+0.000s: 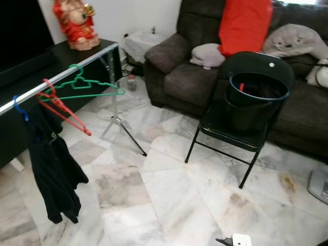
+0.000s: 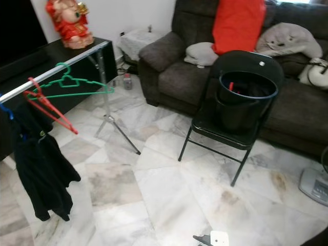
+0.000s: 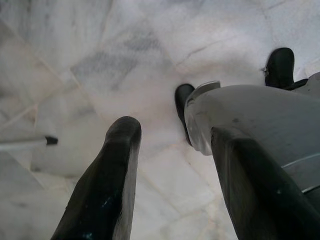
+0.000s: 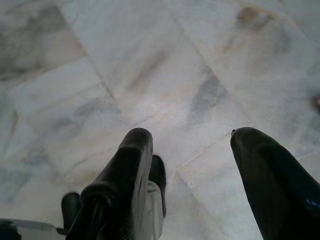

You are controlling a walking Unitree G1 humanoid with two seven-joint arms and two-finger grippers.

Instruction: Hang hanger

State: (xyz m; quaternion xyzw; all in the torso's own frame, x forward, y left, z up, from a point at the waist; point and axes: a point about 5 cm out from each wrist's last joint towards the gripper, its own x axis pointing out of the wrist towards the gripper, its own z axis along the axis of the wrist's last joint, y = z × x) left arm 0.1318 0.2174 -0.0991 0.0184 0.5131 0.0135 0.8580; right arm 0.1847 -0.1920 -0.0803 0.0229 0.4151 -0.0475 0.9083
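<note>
A silver clothes rail (image 1: pixel 56 78) runs along the left on a tripod stand. On it hang a green hanger (image 1: pixel 84 83), a red hanger (image 1: pixel 64 108) and a blue hanger (image 1: pixel 20 110) carrying a black garment (image 1: pixel 54 171). A black bucket (image 1: pixel 256 97) sits on a black folding chair (image 1: pixel 241 130), with something red poking up inside it. My left gripper (image 3: pixel 175 170) hangs open over the marble floor. My right gripper (image 4: pixel 192 165) also hangs open above the tiles. Neither holds anything.
A dark grey sofa (image 1: pixel 189 77) with a red cushion (image 1: pixel 245 24) and pale cushions fills the back. A black cabinet (image 1: pixel 61 59) with a red figurine (image 1: pixel 77 23) stands behind the rail. A white fan base (image 1: pixel 319 185) lies at right, a small white device (image 1: pixel 238 240) near my feet.
</note>
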